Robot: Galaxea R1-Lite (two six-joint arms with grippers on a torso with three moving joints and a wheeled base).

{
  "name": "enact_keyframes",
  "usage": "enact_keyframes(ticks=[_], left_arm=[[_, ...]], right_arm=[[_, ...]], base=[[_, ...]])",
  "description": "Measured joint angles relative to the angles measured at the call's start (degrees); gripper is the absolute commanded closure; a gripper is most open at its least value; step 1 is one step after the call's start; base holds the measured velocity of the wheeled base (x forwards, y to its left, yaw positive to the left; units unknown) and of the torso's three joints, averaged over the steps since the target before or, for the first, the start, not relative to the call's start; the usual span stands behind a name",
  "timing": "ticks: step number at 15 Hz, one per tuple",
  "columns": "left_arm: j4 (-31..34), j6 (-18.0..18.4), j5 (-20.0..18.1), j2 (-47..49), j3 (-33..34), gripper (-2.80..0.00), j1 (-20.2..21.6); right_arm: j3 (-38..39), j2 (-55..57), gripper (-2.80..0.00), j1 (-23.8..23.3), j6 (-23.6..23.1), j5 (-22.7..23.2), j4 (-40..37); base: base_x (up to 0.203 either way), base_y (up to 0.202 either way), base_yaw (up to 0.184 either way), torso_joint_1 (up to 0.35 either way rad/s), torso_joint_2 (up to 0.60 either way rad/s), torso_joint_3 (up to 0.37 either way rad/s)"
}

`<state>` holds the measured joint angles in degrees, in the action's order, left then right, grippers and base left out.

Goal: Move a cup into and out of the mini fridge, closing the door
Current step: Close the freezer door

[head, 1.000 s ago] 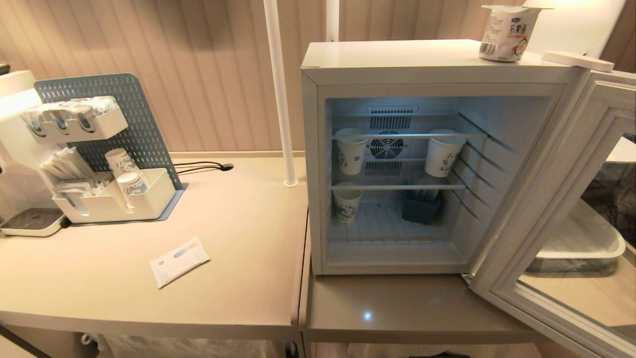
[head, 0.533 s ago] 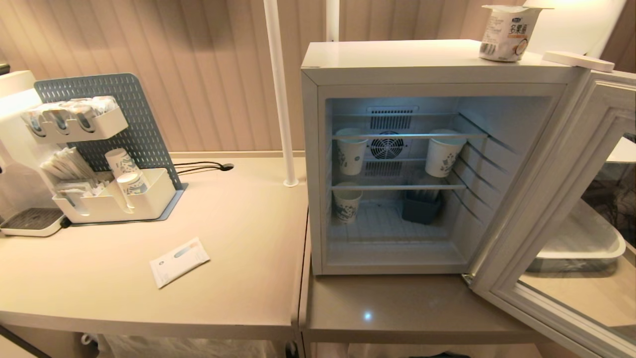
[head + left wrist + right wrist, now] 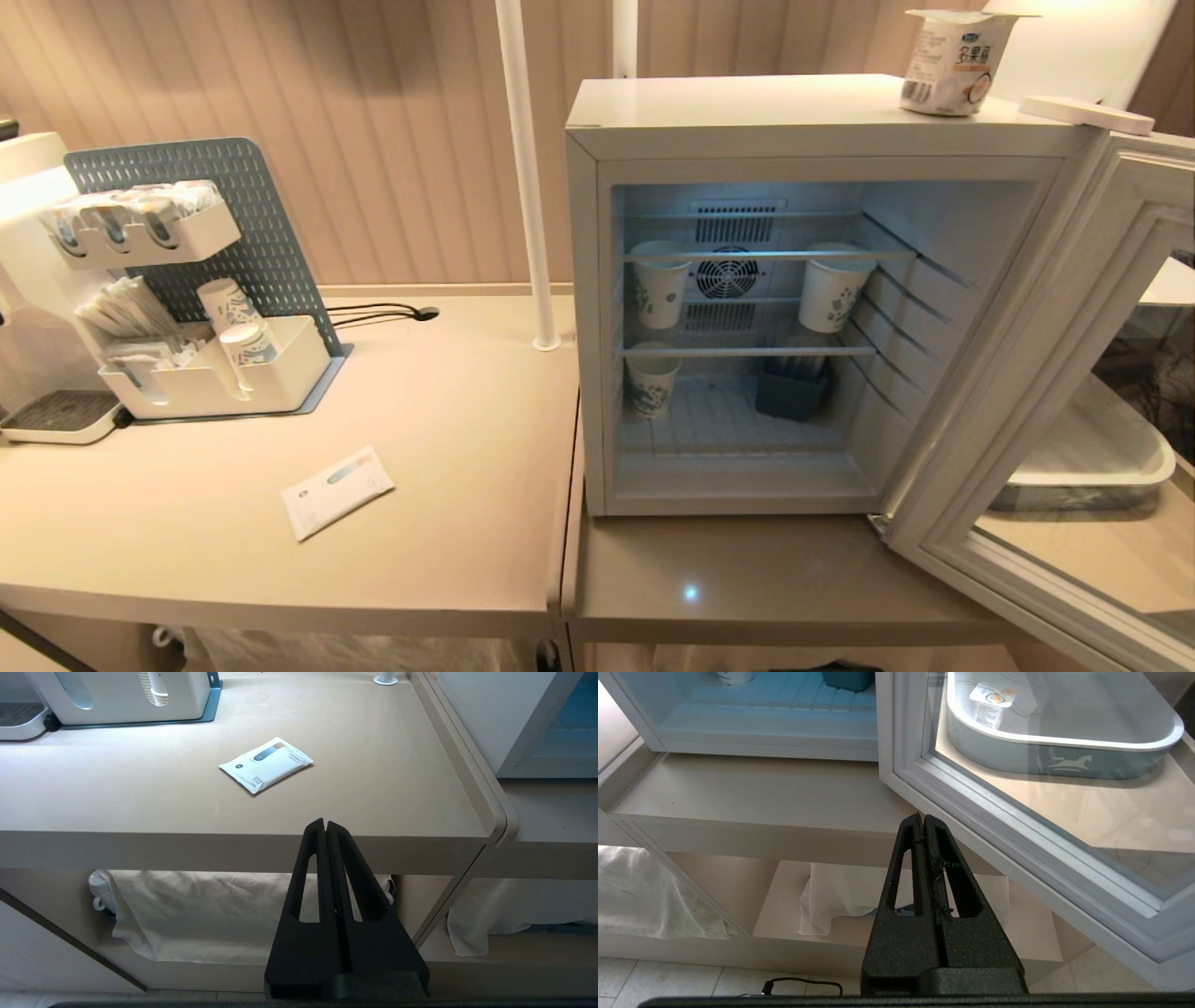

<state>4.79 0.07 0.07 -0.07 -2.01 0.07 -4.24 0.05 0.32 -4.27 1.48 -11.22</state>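
Note:
The cup (image 3: 954,61), a short white yogurt tub with a foil lid, stands on the right front of the mini fridge's top (image 3: 803,117). The fridge is lit inside and its glass door (image 3: 1046,373) is swung wide open to the right. A similar tub (image 3: 992,704) lies in a tray seen through the door glass (image 3: 1064,788). Neither arm shows in the head view. My left gripper (image 3: 325,823) is shut and empty, low before the left table's front edge. My right gripper (image 3: 922,817) is shut and empty, low under the door's bottom edge.
Paper cups (image 3: 658,285) and a dark blue box (image 3: 791,387) sit on the fridge shelves. A white sachet (image 3: 336,490) lies on the left table, with a pegboard organiser (image 3: 201,299) behind it. A white pole (image 3: 525,177) stands beside the fridge. A grey tray (image 3: 1092,467) sits behind the door.

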Motion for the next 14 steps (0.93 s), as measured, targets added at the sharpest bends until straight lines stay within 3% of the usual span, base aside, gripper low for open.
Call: enact_keyframes(ticks=[4, 14], left_arm=[[0.0, 0.0, 0.0, 0.0, 0.0, 0.0, 0.0], [0.0, 0.0, 0.0, 0.0, 0.0, 0.0, 0.0]], right_arm=[[-0.1, 0.0, 0.0, 0.0, 0.3, 0.0, -0.1], [0.1, 0.0, 0.0, 0.0, 2.1, -0.1, 0.3]], base=[[0.0, 0.0, 0.0, 0.0, 0.0, 0.0], [-0.187, 0.0, 0.0, 0.002, 0.0, 0.003]])
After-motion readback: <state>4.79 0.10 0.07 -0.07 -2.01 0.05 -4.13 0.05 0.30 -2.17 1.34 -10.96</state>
